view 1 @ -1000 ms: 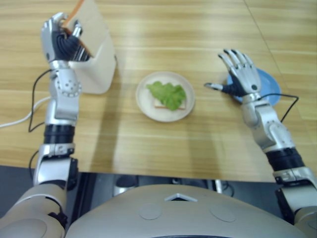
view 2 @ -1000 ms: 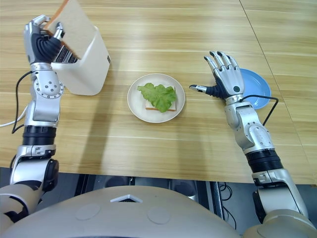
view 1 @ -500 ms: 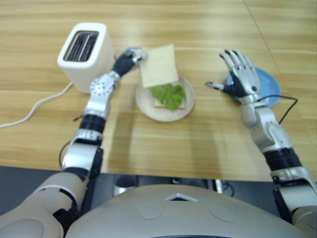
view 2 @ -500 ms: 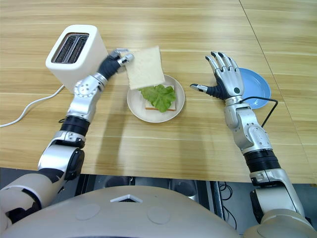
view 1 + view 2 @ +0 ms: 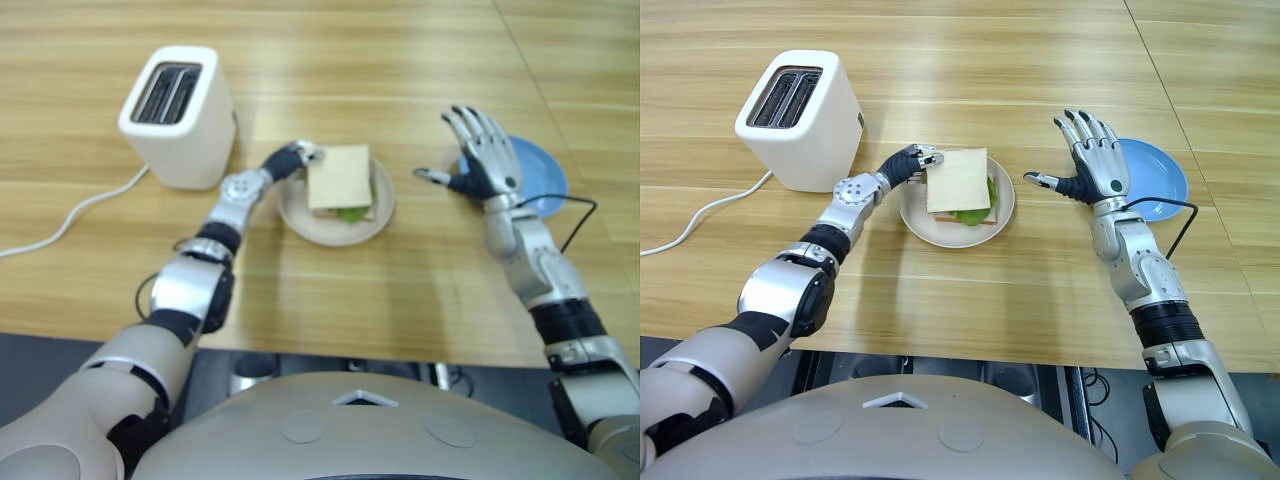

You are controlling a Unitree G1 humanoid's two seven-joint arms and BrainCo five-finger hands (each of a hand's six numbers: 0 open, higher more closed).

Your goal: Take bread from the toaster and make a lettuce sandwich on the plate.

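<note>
A cream plate (image 5: 940, 229) in the table's middle carries a bottom bread slice with green lettuce (image 5: 967, 215) on it. A second bread slice (image 5: 957, 180) lies flat over the lettuce, and my left hand (image 5: 908, 163) is shut on its left edge. The white toaster (image 5: 798, 118) stands at the left with both slots empty, its cord trailing off to the left. My right hand (image 5: 1089, 166) hovers to the right of the plate, fingers spread and holding nothing.
A blue plate (image 5: 1161, 177) lies at the right, partly behind my right hand, with a black cable (image 5: 1181, 220) curving beside it. The white toaster cord (image 5: 690, 226) runs across the wooden table at the left.
My left hand carried the bread slice from the toaster over to the plate and lowered it flat onto the lettuce. The right hand has barely moved.
</note>
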